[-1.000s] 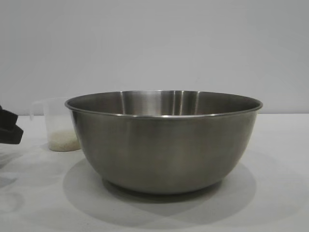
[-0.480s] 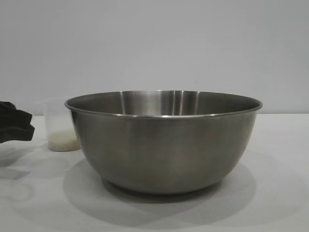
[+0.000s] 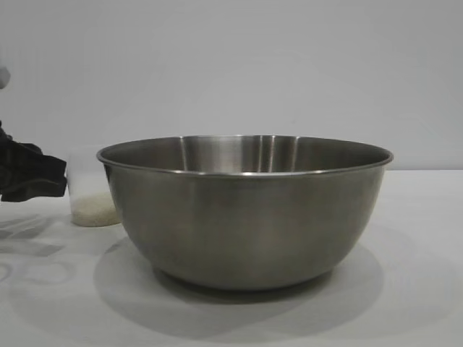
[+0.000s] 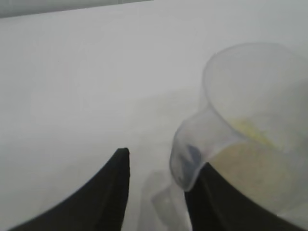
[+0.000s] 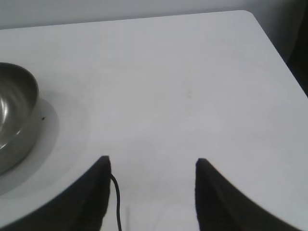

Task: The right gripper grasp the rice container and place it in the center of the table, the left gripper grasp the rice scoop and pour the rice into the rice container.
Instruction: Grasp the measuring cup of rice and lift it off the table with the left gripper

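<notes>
The rice container [image 3: 246, 217], a big steel bowl, stands on the white table [image 3: 419, 275] in the middle of the exterior view. Behind its left side stands the rice scoop [image 3: 90, 199], a clear plastic cup with white rice [image 3: 92, 211] in its bottom. My left gripper [image 3: 61, 177] reaches in from the left edge up to the cup's side. In the left wrist view this gripper [image 4: 163, 161] is open, and the scoop's loop handle [image 4: 190, 149] lies right at one fingertip, beside the gap. My right gripper [image 5: 153, 160] is open over bare table, the bowl [image 5: 14, 110] off to one side.
A plain pale wall [image 3: 231, 65] runs behind the table. The right wrist view shows the table's rounded corner [image 5: 248, 14] and a dark drop beyond its edge.
My left gripper has moved right along the table toward the scoop and now overlaps the cup's left side. Bowl and scoop have not moved.
</notes>
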